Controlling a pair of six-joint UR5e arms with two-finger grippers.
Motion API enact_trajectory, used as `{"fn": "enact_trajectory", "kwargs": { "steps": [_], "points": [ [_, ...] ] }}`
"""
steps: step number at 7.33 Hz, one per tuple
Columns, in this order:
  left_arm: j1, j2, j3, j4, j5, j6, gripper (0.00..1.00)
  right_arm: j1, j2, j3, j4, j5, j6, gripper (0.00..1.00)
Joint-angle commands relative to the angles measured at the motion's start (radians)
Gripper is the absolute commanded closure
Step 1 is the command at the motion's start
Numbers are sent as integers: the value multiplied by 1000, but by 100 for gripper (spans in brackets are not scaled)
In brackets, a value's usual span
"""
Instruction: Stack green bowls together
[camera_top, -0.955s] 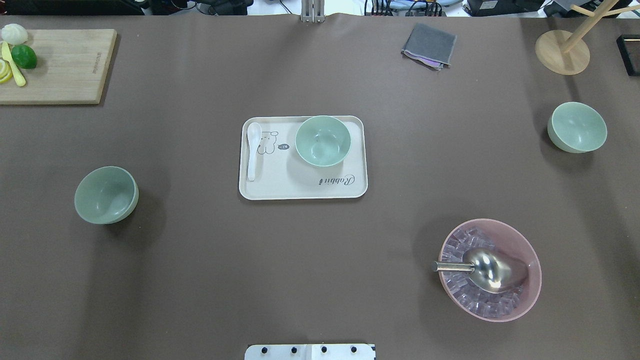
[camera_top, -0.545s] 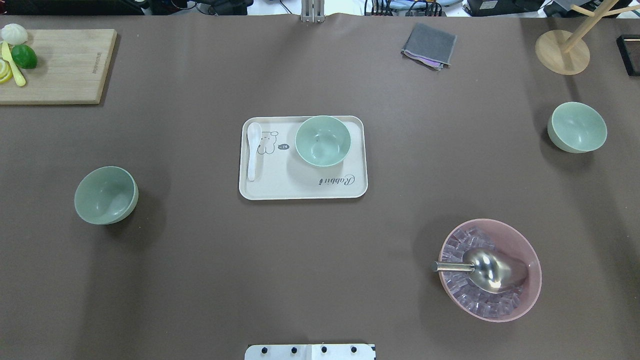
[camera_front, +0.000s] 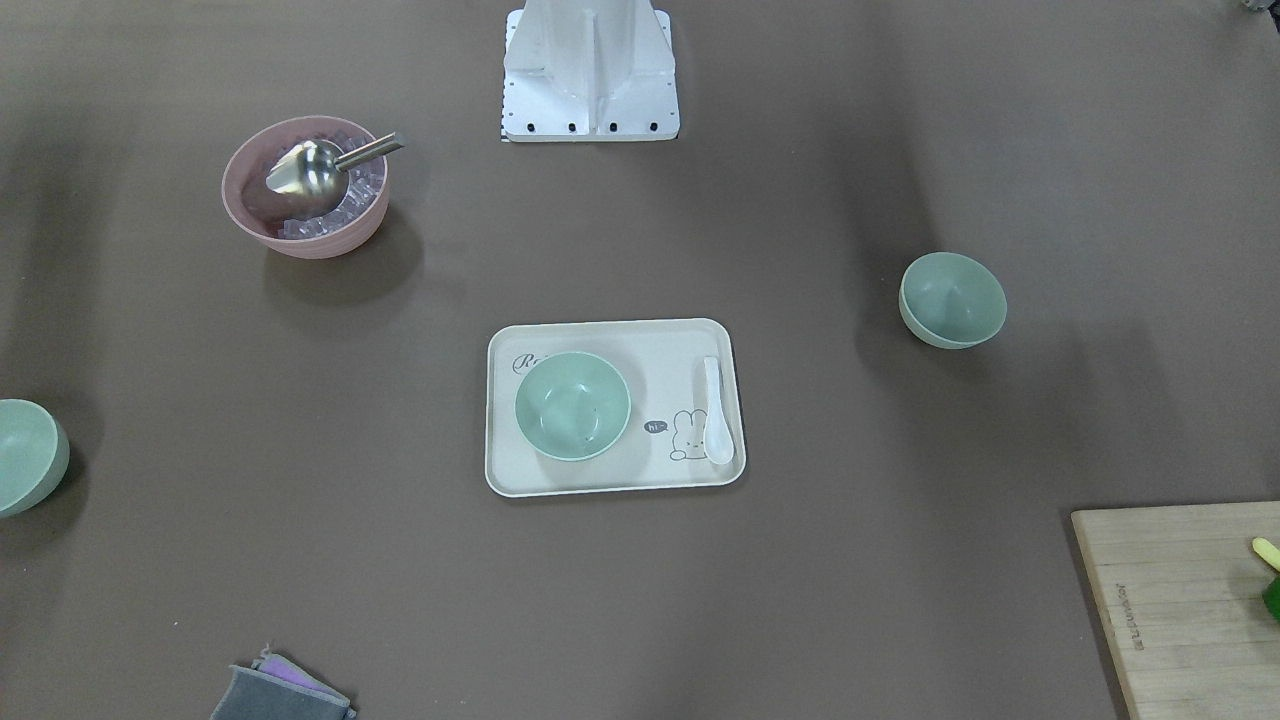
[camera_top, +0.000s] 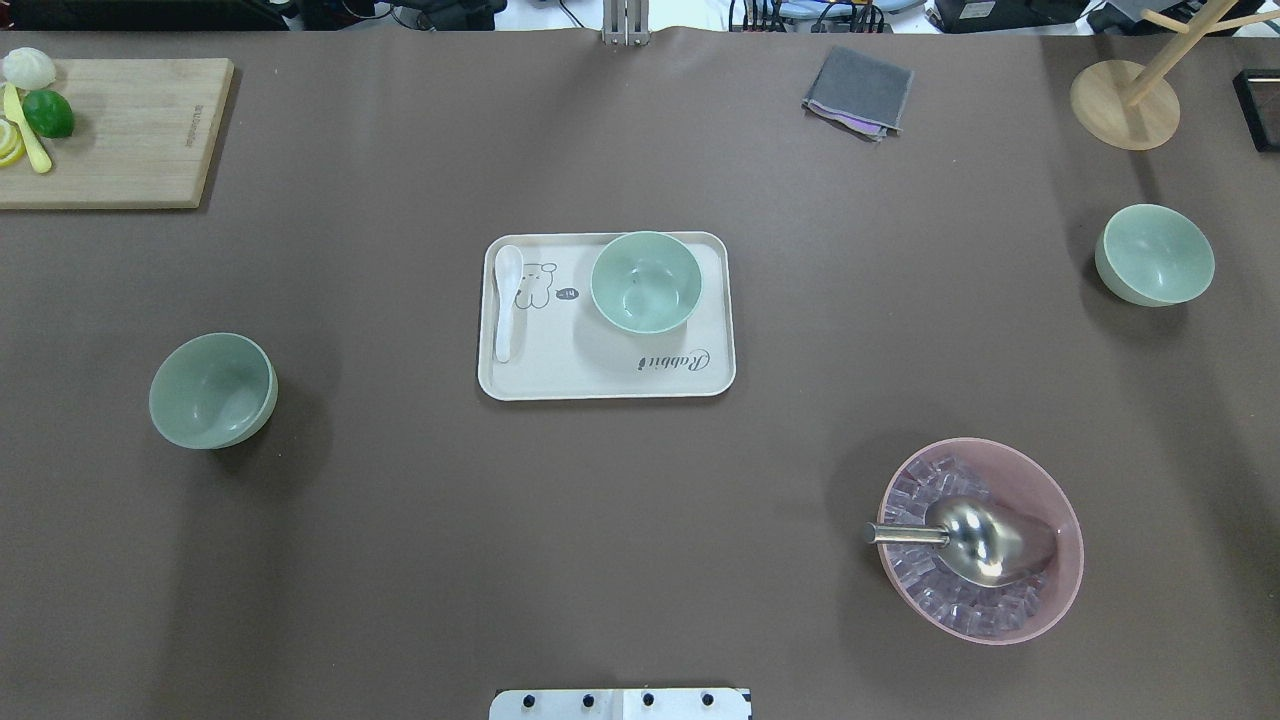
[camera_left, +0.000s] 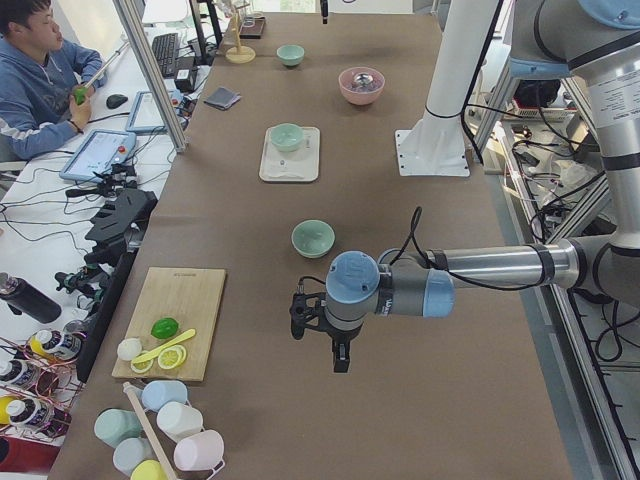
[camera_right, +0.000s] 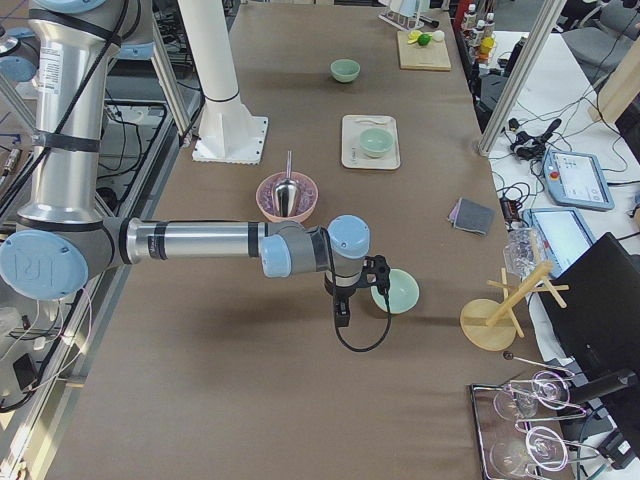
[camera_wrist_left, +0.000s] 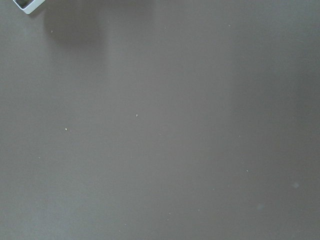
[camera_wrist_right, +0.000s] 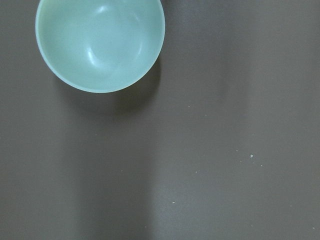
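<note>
Three pale green bowls stand apart, upright and empty. One green bowl (camera_top: 646, 282) sits on the cream tray (camera_top: 560, 375) at mid-table. One bowl (camera_top: 212, 391) stands at the left. One bowl (camera_top: 1155, 254) stands at the far right and also shows in the right wrist view (camera_wrist_right: 100, 42). My left gripper (camera_left: 338, 358) hangs above bare table, short of the left bowl (camera_left: 313, 238). My right gripper (camera_right: 341, 315) hangs just beside the right bowl (camera_right: 400, 290). Both grippers show only in the side views, so I cannot tell whether they are open or shut.
A white spoon (camera_top: 506, 300) lies on the tray. A pink bowl (camera_top: 1040, 590) with ice and a metal scoop (camera_top: 975, 540) stands front right. A cutting board (camera_top: 130, 130) with fruit, a grey cloth (camera_top: 858, 90) and a wooden stand (camera_top: 1125, 105) line the far edge.
</note>
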Motion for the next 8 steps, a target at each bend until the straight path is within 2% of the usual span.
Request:
{"fn": "enact_trajectory", "kwargs": {
  "steps": [1,3,4,7,8],
  "points": [
    [1,0,2,1,-1,0,2,-33,-5,-28,104,-7,-1,0],
    [7,-6,0,-2,-1,-23,2,-52,6,-54,112,-26,-3,0],
    [9,-11,0,-28,-2,-57,2,-70,63,-97,111,-71,16,0],
    [12,-8,2,-48,-8,-62,2,-86,333,-392,115,-73,120,2],
    [12,-8,0,-48,-7,-60,2,-122,343,-431,149,-76,139,2]
  ]
}}
